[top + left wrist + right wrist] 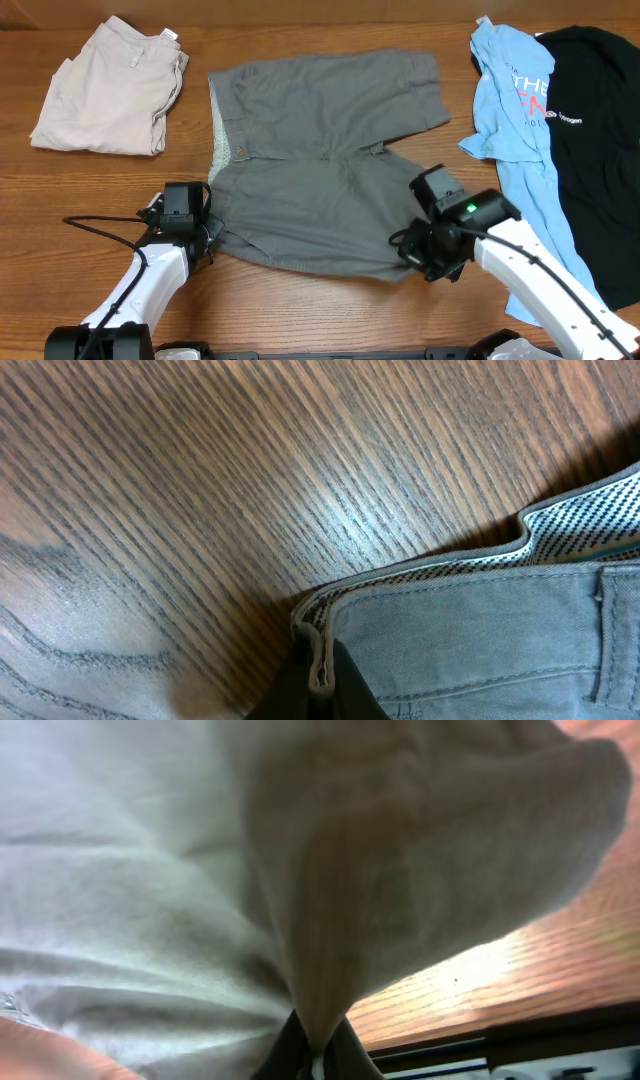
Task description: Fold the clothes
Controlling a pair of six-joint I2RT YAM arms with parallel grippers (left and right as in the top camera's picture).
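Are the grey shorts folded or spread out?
Spread out: the grey shorts lie flat, both legs showing; left gripper and right gripper pinch their near edge.

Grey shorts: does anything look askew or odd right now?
The grey shorts lie skewed, with the legs splayed apart, and the waistband is flipped open, baring its speckled inside. No damage shows.

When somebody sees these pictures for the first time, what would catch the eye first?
The grey shorts spread in the middle of the table stand out first, both grippers pinching their near edge: the left gripper at the waistband corner, the right gripper at the leg hem. Folded beige shorts lie far left; a light-blue T-shirt and a black T-shirt lie right.
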